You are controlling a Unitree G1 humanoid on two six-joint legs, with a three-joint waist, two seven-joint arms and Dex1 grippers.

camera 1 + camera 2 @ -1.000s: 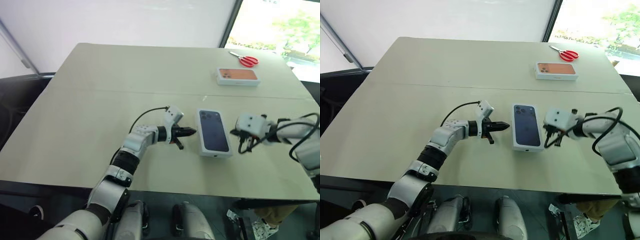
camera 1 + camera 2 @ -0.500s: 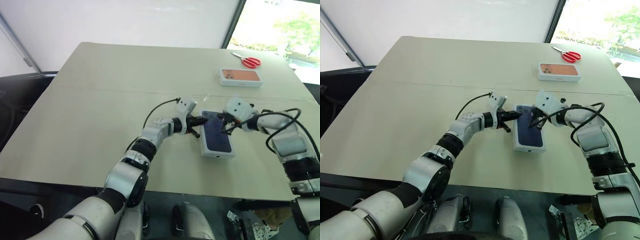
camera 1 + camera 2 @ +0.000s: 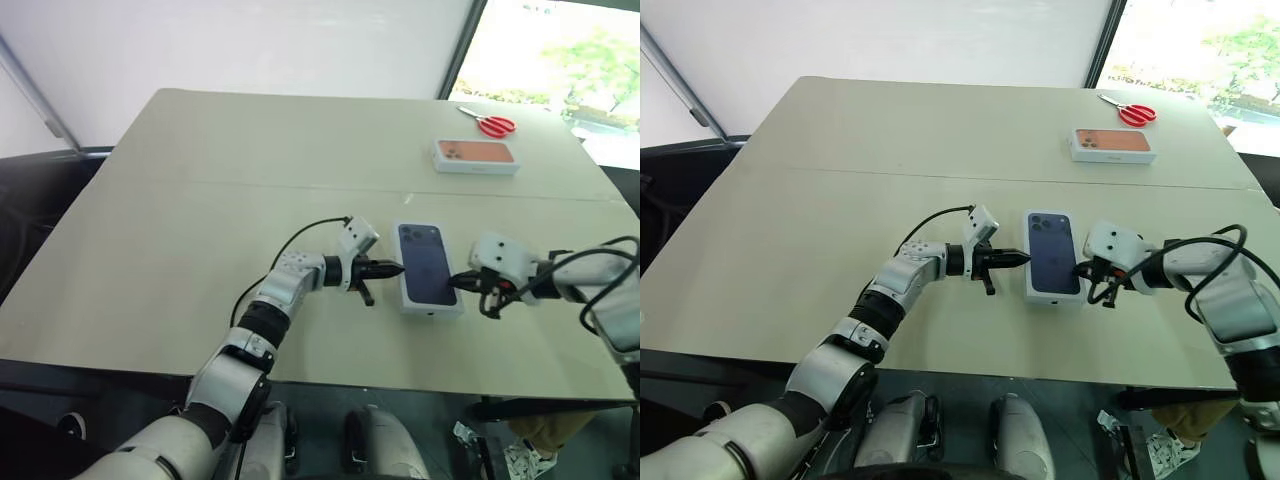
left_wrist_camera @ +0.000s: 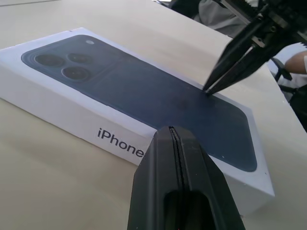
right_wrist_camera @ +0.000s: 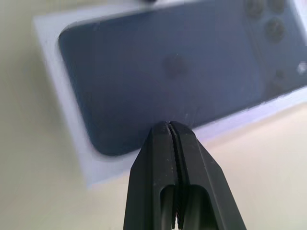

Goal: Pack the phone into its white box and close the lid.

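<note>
On either flank of the closed box, both grippers have drawn back from half a second ago, when they met over its far end. The left gripper [image 3: 390, 268], fingers pressed together and empty, points level at the lid's [image 3: 428, 264] long side, just short of it. The right gripper [image 3: 462, 279], likewise pinched shut on nothing, rests its tip at the opposite edge. With the lid seated, the phone hidden inside, packing looks finished. Beyond, the beige table [image 3: 200, 190] carries an orange-pictured box [image 3: 476, 154] and red scissors [image 3: 489, 122] near a bright window.
</note>
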